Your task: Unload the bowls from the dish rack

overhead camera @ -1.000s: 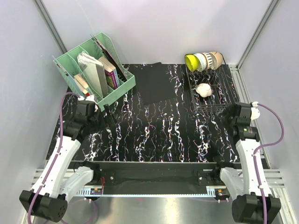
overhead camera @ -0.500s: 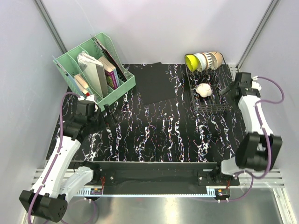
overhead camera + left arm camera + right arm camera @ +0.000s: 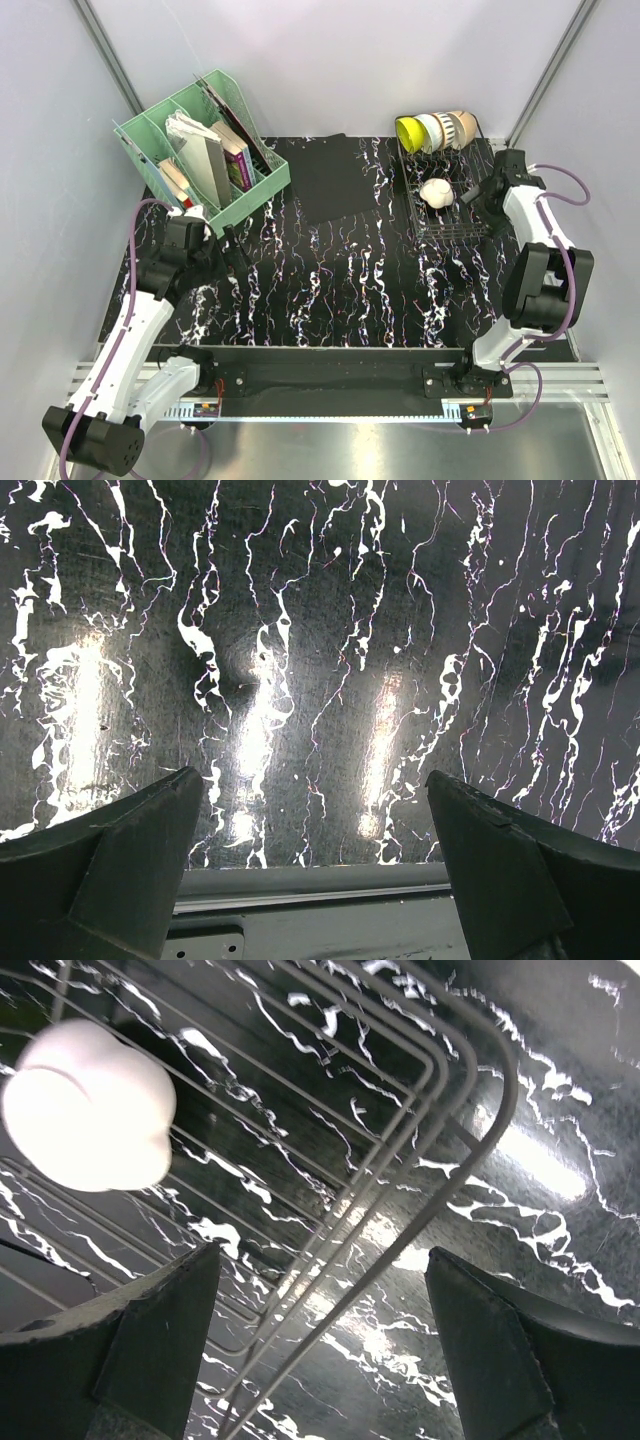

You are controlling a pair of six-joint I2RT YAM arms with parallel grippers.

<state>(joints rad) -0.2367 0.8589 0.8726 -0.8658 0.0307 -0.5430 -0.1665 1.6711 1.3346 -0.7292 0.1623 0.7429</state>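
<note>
The dish rack (image 3: pixel 455 232) is sitting at the far right of the desk (image 3: pixel 350 285). Four bowls (image 3: pixel 437 130) are standing on edge in a row along the rack's far end, propped between the prongs so they lean on each other: a yellow-green one (image 3: pixel 409 134) on the left, then white, cream and tan. A fifth, the white bowl (image 3: pixel 436 191), is lying rounded side up in the middle of the rack, apart from the row.

The right arm is reaching across the rack's right rim. The right fingers (image 3: pixel 160 1340) are spread wide and gripping nothing, hovering over a rounded corner of the wires (image 3: pixel 440 1090). In the right wrist view the white bowl (image 3: pixel 85 1105) is showing off to the upper left, outside the gap, so the arm is probably lining up on this loose bowl first, since it is the nearest and nothing is crowding it.

The left fingers (image 3: pixel 120 850) are also hanging open over bare desk, beside the green organiser (image 3: pixel 200 150) and well away from the rack. That arm is likely waiting out of the way. No bowl is lying on the desk yet.
</note>
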